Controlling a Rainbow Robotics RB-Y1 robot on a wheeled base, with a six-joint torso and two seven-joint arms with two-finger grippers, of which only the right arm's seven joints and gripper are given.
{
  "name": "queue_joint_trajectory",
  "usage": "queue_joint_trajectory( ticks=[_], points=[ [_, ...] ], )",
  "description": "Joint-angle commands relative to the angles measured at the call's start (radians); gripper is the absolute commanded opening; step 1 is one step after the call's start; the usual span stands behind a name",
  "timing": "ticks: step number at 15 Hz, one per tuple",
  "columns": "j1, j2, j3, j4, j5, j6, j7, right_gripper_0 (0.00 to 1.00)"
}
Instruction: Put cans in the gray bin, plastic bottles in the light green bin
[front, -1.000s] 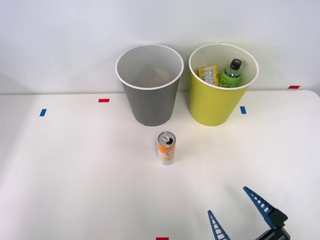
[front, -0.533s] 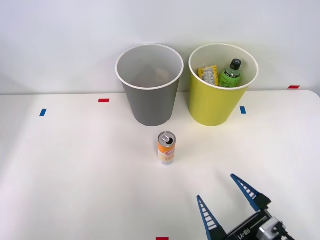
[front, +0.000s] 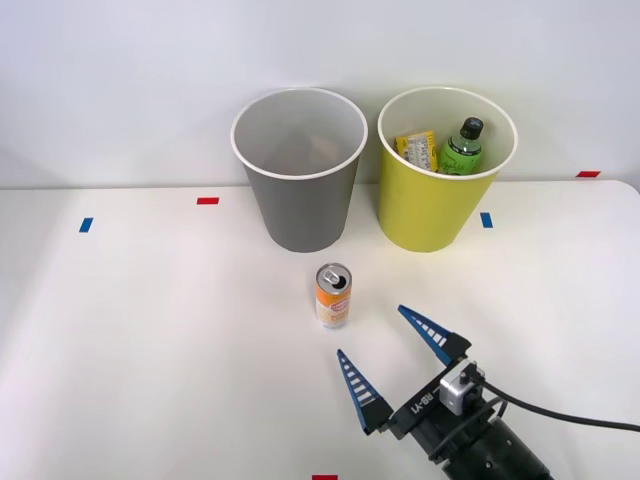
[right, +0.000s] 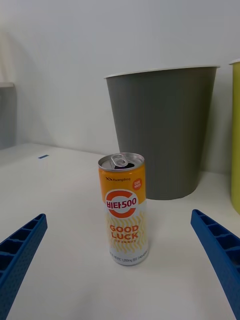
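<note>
An orange and white can (front: 333, 296) (right: 123, 210) stands upright on the white table, just in front of the gray bin (front: 299, 170) (right: 160, 132). To the gray bin's right stands the light green bin (front: 443, 170) (right: 235, 135), holding a green plastic bottle (front: 461, 148) with a black cap and a yellow packet (front: 417, 148). My right gripper (front: 374, 338) (right: 120, 245) is open, a short way in front of the can and slightly to its right, with the can apart from both blue fingers (front: 357, 385).
Small red and blue tape marks (front: 207, 201) dot the table (front: 150, 330). A white wall rises right behind the bins. A black cable (front: 570, 418) trails from my wrist toward the right edge.
My right gripper has come in from the lower right, moving forward and left toward the can, still open. The can and bins have not moved.
</note>
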Motion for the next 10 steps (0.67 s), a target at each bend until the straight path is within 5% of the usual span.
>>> queue_joint_trajectory(
  ticks=[1,10],
  points=[
    [-0.055,0.036,0.003,0.001,-0.007,0.078,0.003,1.0],
    [-0.183,0.16,0.009,0.185,0.004,0.067,0.023,1.0]
  ],
)
